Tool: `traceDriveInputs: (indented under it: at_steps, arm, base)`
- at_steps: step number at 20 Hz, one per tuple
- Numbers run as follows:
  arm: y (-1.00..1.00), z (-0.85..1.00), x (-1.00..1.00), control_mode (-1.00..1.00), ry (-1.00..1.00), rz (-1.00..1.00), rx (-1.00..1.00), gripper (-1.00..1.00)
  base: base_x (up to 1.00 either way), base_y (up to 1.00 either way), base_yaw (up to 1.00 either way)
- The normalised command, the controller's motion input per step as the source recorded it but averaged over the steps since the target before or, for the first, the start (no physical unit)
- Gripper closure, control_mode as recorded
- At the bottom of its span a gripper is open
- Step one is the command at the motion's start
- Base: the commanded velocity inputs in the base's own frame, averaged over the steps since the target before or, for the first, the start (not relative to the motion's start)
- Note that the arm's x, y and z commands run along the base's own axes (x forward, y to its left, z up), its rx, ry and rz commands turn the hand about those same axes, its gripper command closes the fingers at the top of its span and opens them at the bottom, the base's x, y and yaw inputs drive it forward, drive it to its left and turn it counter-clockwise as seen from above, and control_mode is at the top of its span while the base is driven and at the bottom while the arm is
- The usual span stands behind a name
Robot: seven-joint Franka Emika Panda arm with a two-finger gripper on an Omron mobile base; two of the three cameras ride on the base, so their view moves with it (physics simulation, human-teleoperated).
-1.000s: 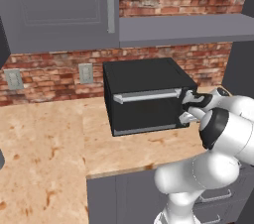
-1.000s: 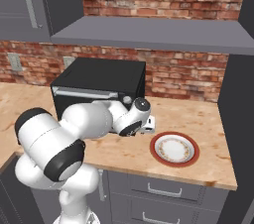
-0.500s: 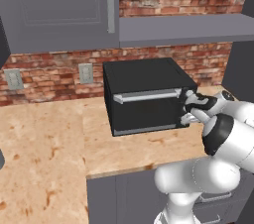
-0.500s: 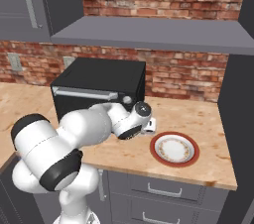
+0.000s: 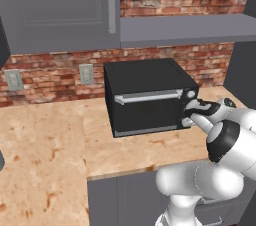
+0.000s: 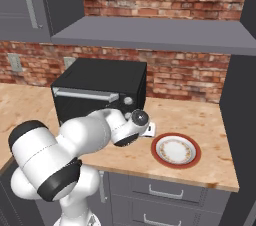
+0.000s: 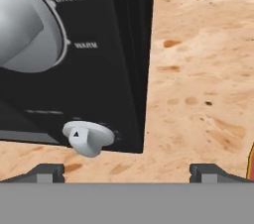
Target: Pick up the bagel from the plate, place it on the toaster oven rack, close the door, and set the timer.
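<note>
At the toaster oven's (image 5: 147,97) lower right front corner we see the tool (image 7: 126,171) with its tips spread wide, holding nothing. A small white knob (image 7: 87,138) sits at eleven o'clock from it. We see the door (image 5: 148,108) shut. On the counter (image 6: 200,120), the plate (image 6: 176,150) lies at three o'clock of the oven, bare.

The toaster oven (image 5: 145,95) stands at the back of the desk (image 5: 60,150) with its door (image 5: 147,107) closed; the gripper (image 5: 192,111) is at the knobs (image 5: 190,94) on its right front
</note>
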Motion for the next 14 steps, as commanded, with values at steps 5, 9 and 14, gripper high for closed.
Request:
traceDriveInputs:
  at_steps: [5,9,14]
  arm:
    - [0.0,0.02,0.07,-1.0,0.03,-0.04,0.01,-1.0]
    - [0.0,0.06,0.0,-1.0,0.01,-0.02,0.03,-1.0]
    - [0.0,0.0,0.0,-1.0,0.0,-0.02,0.0,-1.0]
  base:
    - [0.0,0.0,0.0]
    - [0.0,0.0,0.0]
    - [0.0,0.0,0.0]
